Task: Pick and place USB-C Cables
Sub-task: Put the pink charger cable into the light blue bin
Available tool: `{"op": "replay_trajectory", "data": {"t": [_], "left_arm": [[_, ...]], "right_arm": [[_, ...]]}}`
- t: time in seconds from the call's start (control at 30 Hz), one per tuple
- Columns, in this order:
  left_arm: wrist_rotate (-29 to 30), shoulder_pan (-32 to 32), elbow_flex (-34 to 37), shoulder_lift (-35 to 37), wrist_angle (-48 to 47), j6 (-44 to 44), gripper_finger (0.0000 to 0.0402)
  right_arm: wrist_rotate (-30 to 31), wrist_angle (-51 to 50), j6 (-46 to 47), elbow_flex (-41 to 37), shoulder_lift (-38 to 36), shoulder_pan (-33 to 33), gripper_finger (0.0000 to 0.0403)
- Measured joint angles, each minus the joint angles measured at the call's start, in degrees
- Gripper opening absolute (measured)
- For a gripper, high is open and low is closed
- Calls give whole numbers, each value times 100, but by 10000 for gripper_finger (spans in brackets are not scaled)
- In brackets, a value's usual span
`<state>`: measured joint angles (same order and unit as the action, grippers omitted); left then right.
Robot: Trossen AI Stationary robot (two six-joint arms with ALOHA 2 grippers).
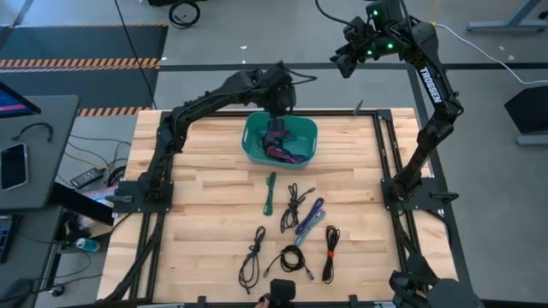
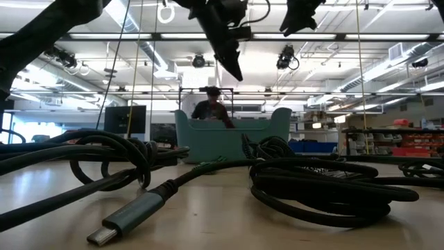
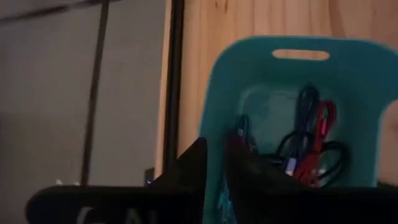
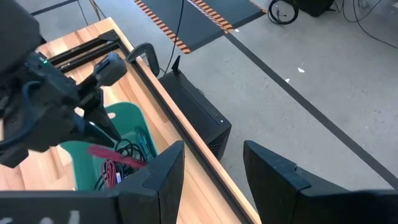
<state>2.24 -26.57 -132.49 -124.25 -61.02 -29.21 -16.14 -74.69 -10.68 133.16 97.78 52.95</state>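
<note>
Left gripper [image 1: 276,122] over the teal bin [image 1: 253,145], jaws slightly parted, nothing visibly held.

It looks like the drop is done; next it must go near for the loose USB-C cables [image 1: 295,224]. The right gripper [image 4: 210,163] waits open, far right. Only the high and wrist views show the cables piled in the bin.

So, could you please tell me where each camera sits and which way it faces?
High: overhead, looking down on both arms, the teal bin and loose cables.
Low: table height, facing the bin past cables; arms above.
Left wrist: above the bin, left gripper shown.
Right wrist: raised beyond the table edge, right gripper open.
All share the bin.
</note>
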Motion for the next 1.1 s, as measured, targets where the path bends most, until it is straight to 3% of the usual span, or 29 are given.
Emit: {"op": "replay_trajectory", "data": {"t": [0.33,0.53,0.77,0.93,1.1], "left_arm": [[-25,23,13,-232,-870,833,28],[-369,81,234,-297,-745,1611,16],[-369,188,1180,-297,-649,2671,22],[-362,332,1806,-304,-576,2680,29],[-370,449,2034,-304,-447,2705,73]], "right_arm": [[2,-238,-135,0,0,0,171],[2,-272,-178,0,0,0,171],[0,-272,-302,0,0,0,171],[0,-274,-371,0,-1,0,171],[-1,-274,-457,0,0,0,171]]}}
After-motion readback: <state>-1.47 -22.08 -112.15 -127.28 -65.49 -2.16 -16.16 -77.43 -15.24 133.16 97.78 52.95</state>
